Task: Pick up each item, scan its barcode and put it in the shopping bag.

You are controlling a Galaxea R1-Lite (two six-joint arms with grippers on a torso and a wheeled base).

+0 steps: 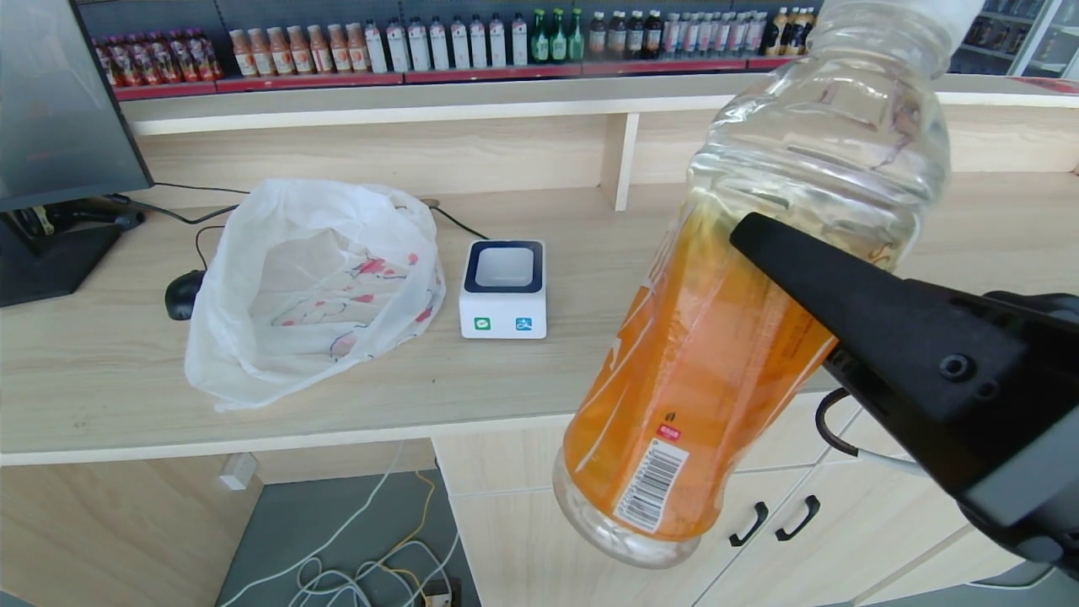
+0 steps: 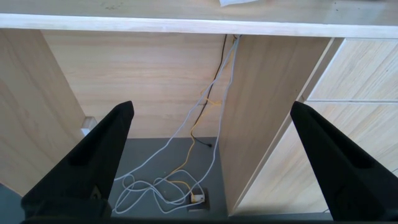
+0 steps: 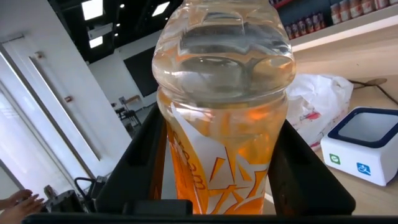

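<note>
A clear bottle with an orange label [image 1: 725, 337] hangs tilted in front of the counter, close to the head camera, its barcode [image 1: 651, 486] near the base facing that camera. My right gripper [image 1: 763, 244] is shut on the bottle's middle; in the right wrist view the bottle [image 3: 224, 124] sits between the two black fingers [image 3: 140, 155]. The white scanner [image 1: 503, 289] stands on the wooden counter, left of the bottle. A white shopping bag [image 1: 312, 287] lies open just left of the scanner. My left gripper [image 2: 211, 162] hangs open below the counter edge, holding nothing.
A monitor [image 1: 59, 101] and a black mouse [image 1: 181, 293] sit at the counter's left end. A shelf of drinks [image 1: 472, 42] runs along the back behind a raised ledge. Cabinet doors with black handles [image 1: 775, 518] and loose cables [image 2: 180, 168] lie under the counter.
</note>
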